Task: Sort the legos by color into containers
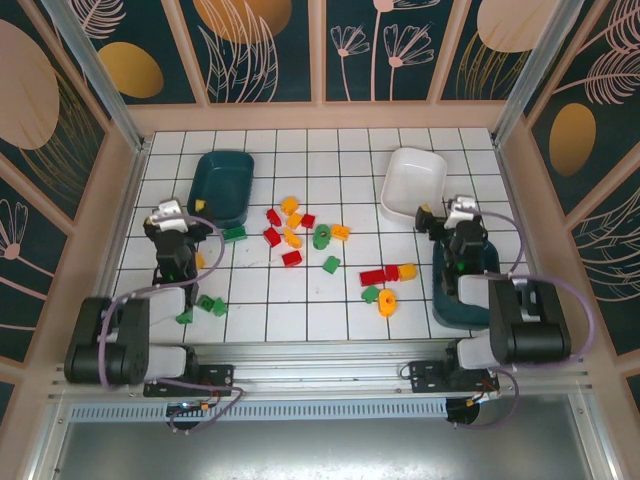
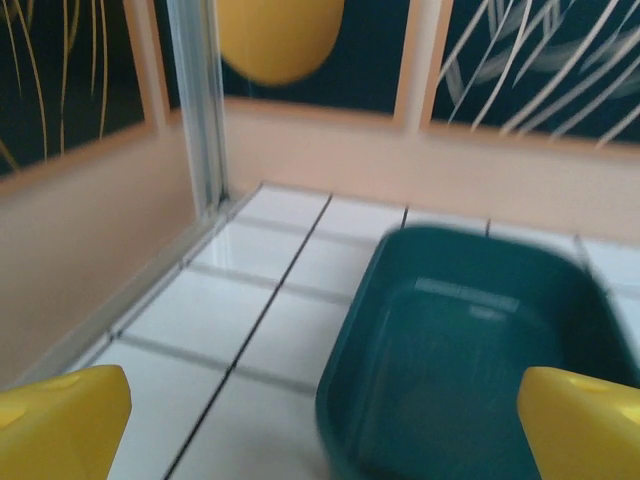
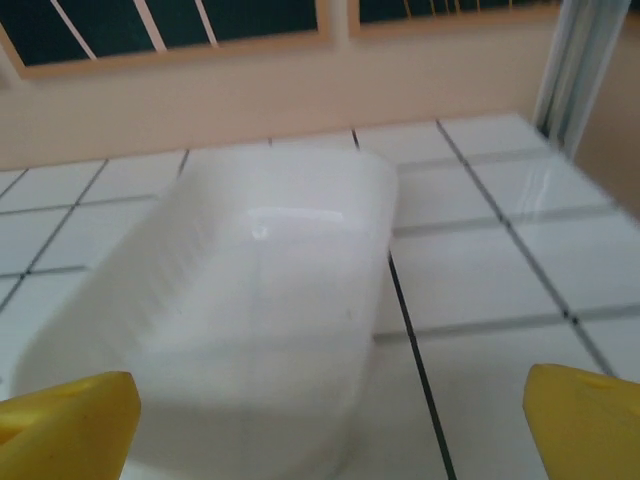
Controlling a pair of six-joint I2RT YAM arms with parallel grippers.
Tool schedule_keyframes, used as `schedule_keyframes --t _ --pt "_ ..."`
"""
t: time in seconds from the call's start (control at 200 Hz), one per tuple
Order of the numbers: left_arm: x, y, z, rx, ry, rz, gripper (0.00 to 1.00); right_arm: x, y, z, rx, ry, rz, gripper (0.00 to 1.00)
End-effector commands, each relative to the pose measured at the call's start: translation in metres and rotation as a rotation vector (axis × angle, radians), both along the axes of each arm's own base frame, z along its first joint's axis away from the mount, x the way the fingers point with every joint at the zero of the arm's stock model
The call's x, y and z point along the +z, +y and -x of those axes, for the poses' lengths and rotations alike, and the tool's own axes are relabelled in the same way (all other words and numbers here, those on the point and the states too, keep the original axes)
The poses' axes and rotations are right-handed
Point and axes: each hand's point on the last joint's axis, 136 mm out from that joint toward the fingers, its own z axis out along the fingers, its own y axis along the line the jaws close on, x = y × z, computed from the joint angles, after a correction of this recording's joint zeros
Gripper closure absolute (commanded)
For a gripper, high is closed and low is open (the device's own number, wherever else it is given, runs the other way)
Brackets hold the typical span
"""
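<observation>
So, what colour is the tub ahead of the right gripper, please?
White tub, best in right wrist view.

Red, green and yellow legos [image 1: 292, 257] lie scattered across the worktop [image 1: 290, 310]; a teal tub [image 1: 222, 185] sits back-left, a white tub [image 1: 412, 182] back-right.

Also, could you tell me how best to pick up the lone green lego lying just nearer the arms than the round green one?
Grip the green lego across its two flat sides, coming straight down from above. It lies low and skewed to the grid, with bare tile all round, so turn the wrist to match its skew. The round green piece stands apart from it.
</observation>
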Motion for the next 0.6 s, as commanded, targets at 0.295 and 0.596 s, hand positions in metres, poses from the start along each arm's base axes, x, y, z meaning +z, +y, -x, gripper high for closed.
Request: schedule_keyframes --t 0.295,0.596 --pt "0.093 0.004 0.008 0.068 -0.101 0.633 0.01 0.069 0.014 0.012 -0.063 0.3 -0.457 0.03" --pt "0.006 -0.048 -0.055 -0.104 0.381 0.549 0.22 -0.037 -0.011 0.078 -0.313 0.601 -0.441 0.36"
